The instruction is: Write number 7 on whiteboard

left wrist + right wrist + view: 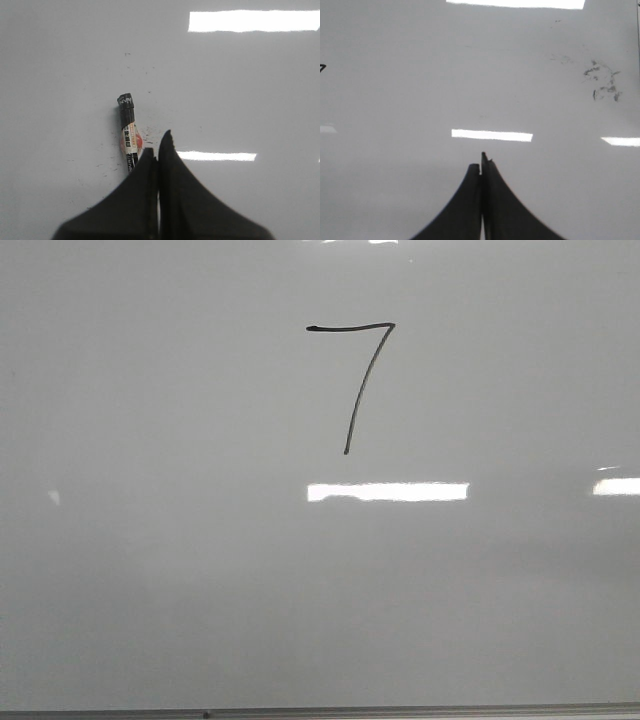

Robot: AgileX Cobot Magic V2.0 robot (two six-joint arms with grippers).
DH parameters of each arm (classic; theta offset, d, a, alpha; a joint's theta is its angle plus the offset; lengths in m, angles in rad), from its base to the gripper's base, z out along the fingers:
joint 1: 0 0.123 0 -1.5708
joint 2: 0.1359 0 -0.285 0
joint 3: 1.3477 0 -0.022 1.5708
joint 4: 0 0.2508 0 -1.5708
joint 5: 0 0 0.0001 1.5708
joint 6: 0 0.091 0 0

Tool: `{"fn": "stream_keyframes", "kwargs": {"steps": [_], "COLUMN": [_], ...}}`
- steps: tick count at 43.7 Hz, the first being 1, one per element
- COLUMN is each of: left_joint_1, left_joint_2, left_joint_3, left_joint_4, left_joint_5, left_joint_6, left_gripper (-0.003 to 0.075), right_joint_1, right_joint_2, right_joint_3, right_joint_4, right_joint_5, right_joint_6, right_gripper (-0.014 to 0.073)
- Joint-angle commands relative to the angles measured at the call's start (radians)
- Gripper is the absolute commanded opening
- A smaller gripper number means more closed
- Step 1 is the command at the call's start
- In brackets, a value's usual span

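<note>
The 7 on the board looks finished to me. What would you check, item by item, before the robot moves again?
1. Numeral complete: the 7 has a top stroke and a slanted stem on the whiteboard. Ok.
2. Numeral clean: no smear over it in the front view. Ok.
3. Marker released: it lies on the board beside the left gripper, whose fingers are closed together, not around it. Ok.
4. Marker capped: the far end is dark, but I cannot make out cap or tip. Cannot tell.
5. Right gripper free: closed, nothing in it. Ok.
6. Board clean elsewhere: dark smudges show in the right wrist view. Not ok.
</note>
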Motion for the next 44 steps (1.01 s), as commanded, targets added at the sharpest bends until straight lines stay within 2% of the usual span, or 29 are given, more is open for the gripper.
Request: {"fn": "stream_keyframes", "kwargs": {"steps": [1,5,9,26,36,44], "left_joint_1": [-0.001,-0.001,-0.001,-0.001,-0.001,-0.001], "left_joint_2": [-0.012,-0.012,-0.012,-0.012,-0.012,-0.012], "left_joint_3": [0.012,0.012,0.012,0.012,0.012,0.012], "left_joint_4": [-0.002,-0.002,-0.002,-0.002,-0.002,-0.002], "left_joint_5": [-0.075,-0.075,-0.075,-0.075,-0.075,-0.075], "left_joint_6": [-0.01,-0.01,-0.01,-0.01,-0.01,-0.01], "left_gripper": [-0.002,-0.002,-0.0021,-0.002,-0.002,-0.002], "right_joint_1": [-0.006,-0.006,-0.006,-0.002,0.044,0.028], "right_joint_2": [-0.019,-0.02,-0.02,-0.02,-0.02,-0.02], "right_joint_3": [-0.002,-0.002,-0.002,-0.002,-0.002,-0.002], "right_joint_4": [-0.107,-0.192,-0.216,-0.213,-0.21,-0.21], "right_joint_5": [-0.116,-0.129,-0.128,-0.122,-0.123,-0.136], "right_joint_6": [0.112,0.205,0.253,0.253,0.252,0.251], "right_gripper": [-0.0069,-0.0069,-0.0069,-0.0069,-0.0069,-0.0069]}}
